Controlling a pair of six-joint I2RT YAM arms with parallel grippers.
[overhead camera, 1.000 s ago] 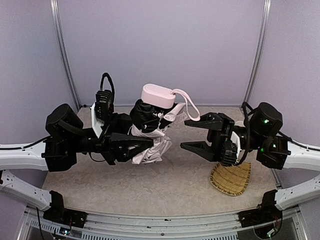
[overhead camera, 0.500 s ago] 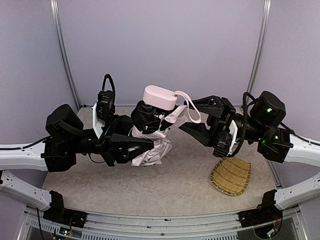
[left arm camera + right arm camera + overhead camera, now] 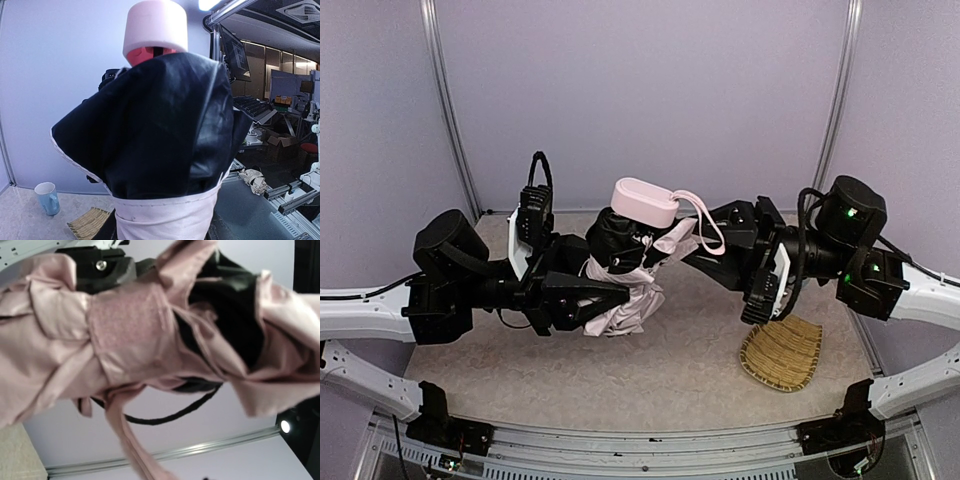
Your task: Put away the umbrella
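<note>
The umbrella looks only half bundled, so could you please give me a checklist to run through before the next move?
1. The left tool grips the umbrella: ok, clamped on the canopy, held up.
2. The right tool has hold of fabric: cannot tell, it is at the folds but its jaws are hidden.
3. Canopy gathered tight: not ok, pink folds hang loose and black lining bulges out.
4. Closure strap fastened: cannot tell.
5. Woven tray out of the way: ok, it lies apart from the umbrella.
</note>
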